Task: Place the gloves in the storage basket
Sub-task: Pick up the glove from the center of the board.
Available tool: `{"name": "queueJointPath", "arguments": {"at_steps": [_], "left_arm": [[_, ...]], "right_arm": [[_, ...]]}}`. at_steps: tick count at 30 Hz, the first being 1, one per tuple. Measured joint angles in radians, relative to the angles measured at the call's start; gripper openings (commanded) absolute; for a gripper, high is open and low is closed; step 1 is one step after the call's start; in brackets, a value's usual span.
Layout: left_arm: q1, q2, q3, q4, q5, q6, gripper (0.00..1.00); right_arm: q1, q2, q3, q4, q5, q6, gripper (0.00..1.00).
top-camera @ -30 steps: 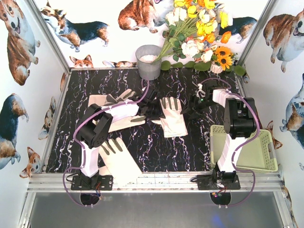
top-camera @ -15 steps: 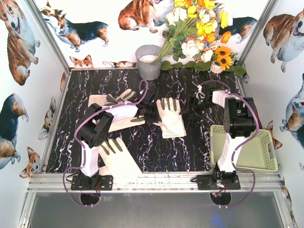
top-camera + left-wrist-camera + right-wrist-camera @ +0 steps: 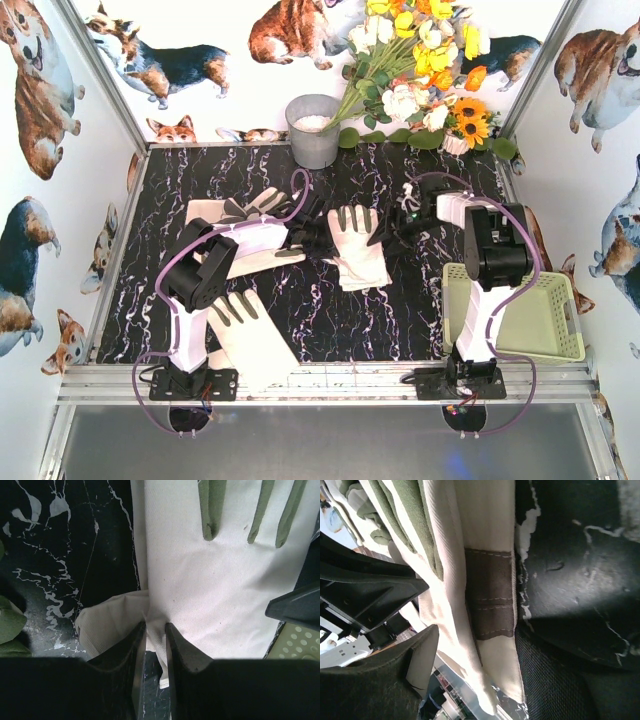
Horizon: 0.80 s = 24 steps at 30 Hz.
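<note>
A cream glove (image 3: 357, 246) with grey-olive fingers lies in the middle of the black marble table. My left gripper (image 3: 316, 236) is shut on a fold of its left edge; in the left wrist view the glove (image 3: 215, 580) bunches up between my left gripper's (image 3: 156, 630) jaws. My right gripper (image 3: 386, 230) stands open at the right edge of the glove (image 3: 485, 555), one finger on each side of it (image 3: 480, 675). A second glove (image 3: 232, 214) lies under the left arm. A third glove (image 3: 248, 338) lies near the left base. The storage basket (image 3: 560, 340), pale yellow-green, stands at the near right.
A grey metal bucket (image 3: 313, 128) stands at the back middle, with a bunch of flowers (image 3: 425, 70) to its right. Walls printed with corgis close in both sides and the back. A metal rail (image 3: 330, 380) runs along the near edge.
My left gripper's jaws have closed on the middle glove's edge, and the glove has bunched up and shifted slightly. The right gripper has moved left up to the glove's right edge.
</note>
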<state>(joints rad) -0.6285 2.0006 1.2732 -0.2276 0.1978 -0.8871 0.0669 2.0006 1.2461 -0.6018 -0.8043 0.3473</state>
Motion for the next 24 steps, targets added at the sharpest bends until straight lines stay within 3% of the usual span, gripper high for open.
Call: {"name": "queueJointPath", "arguments": {"at_steps": [5,12,18,24], "left_arm": [[0.000,-0.001,-0.002,0.003,0.000,-0.002,0.16],[0.001,-0.007,-0.014,0.015,0.000,-0.003,0.17],[0.000,-0.018,-0.027,0.030,0.000,-0.003,0.27],[0.000,-0.068,-0.048,0.013,-0.020,0.009,0.43]], "right_arm": [[0.032,0.005,0.000,0.008,-0.002,0.006,0.57],[0.056,0.019,0.000,0.013,0.011,0.011,0.33],[0.062,0.022,0.000,0.032,0.006,0.020,0.01],[0.063,0.021,0.000,0.031,0.000,0.021,0.00]]}}
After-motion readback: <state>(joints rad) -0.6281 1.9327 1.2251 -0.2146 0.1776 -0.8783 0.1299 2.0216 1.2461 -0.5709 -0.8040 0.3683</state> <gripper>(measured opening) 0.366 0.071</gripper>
